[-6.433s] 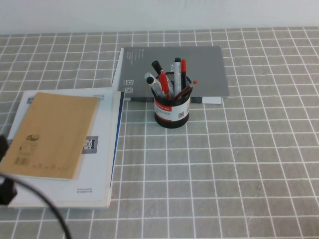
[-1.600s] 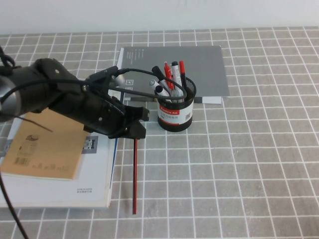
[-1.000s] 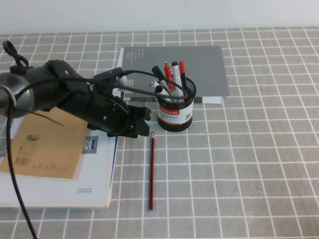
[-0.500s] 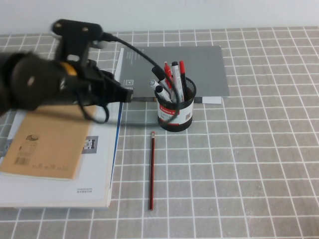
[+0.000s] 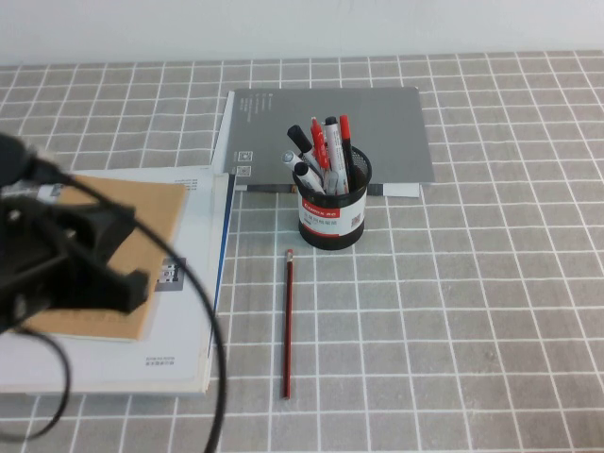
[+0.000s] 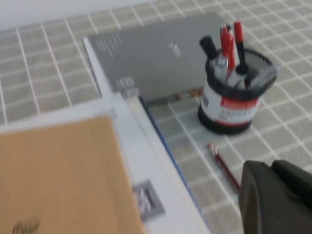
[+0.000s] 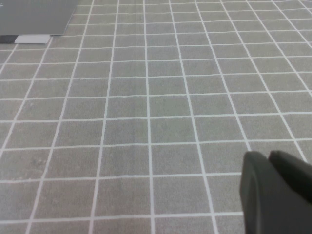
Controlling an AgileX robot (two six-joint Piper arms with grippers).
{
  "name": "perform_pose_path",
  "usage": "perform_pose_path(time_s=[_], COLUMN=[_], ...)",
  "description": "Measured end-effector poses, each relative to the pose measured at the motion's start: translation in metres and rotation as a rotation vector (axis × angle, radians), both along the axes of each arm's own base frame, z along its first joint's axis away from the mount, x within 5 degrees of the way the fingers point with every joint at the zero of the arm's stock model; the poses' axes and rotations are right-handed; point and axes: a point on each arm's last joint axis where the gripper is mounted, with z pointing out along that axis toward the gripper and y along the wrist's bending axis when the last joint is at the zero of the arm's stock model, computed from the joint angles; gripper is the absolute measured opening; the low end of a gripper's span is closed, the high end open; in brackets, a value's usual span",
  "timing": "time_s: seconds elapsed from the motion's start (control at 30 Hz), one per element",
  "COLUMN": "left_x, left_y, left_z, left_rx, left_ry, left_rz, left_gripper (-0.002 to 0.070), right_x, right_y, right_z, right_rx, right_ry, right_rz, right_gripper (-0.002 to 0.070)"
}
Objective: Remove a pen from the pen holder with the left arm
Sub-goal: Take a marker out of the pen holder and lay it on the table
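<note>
A black mesh pen holder (image 5: pixel 331 209) with a red and white label stands in front of a grey book; several pens and markers stick out of it. It also shows in the left wrist view, the pen holder (image 6: pixel 233 102). A red pencil (image 5: pixel 288 321) lies flat on the tiles in front of the holder, its eraser end seen from the wrist. My left gripper (image 5: pixel 118 255) hangs shut and empty above the books at the left; its fingers (image 6: pixel 273 195) touch each other. My right gripper (image 7: pixel 273 187) is shut over bare tiles, out of the high view.
A grey book (image 5: pixel 326 137) lies behind the holder. At the left a tan notebook (image 5: pixel 132 245) rests on a white book (image 5: pixel 203 311). A black cable (image 5: pixel 212 349) of my left arm loops over the white book's front corner.
My left arm has pulled back from the holder to the left front, and its gripper has closed. The red pencil stays on the tiles where it was laid.
</note>
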Motion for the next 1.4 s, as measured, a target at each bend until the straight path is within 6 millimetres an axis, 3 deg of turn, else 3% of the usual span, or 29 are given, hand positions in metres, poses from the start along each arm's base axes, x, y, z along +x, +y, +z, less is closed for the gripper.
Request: perform_pose_path(time_s=[0.17,0.33,0.5,0.63,0.93,1.1,1.4], left_x=[-0.025,-0.033,-0.039,-0.046,-0.08,-0.093,-0.111], left_y=[0.014,0.019,0.025,0.032,0.062,0.079,0.089], left_z=[-0.004,-0.013,-0.014,-0.026,-0.068,-0.102,-0.141], left_rx=[0.062,0.102,0.145,0.155,-0.03,-0.113,-0.156], left_ry=[0.137,0.267,0.285,0.274,0.106,-0.029,-0.179], left_rz=[0.014,0.039,0.049,0.083,0.23,0.383,0.531], left_gripper=[-0.0002,-0.0002,-0.0002,-0.0002,-0.0002,-0.0002,-0.0003], right_x=[0.0,0.0,0.0,0.0,0.0,0.0,0.0], right_y=[0.0,0.0,0.0,0.0,0.001,0.001,0.001], right_z=[0.0,0.0,0.0,0.0,0.0,0.0,0.0], right_rx=[0.0,0.0,0.0,0.0,0.015,0.017,0.017], right_ry=[0.0,0.0,0.0,0.0,0.0,0.0,0.0], right_rz=[0.0,0.0,0.0,0.0,0.001,0.001,0.001], right_gripper=[-0.0013,-0.0013,-0.0013,-0.0013,-0.0013,-0.0013,-0.0013])
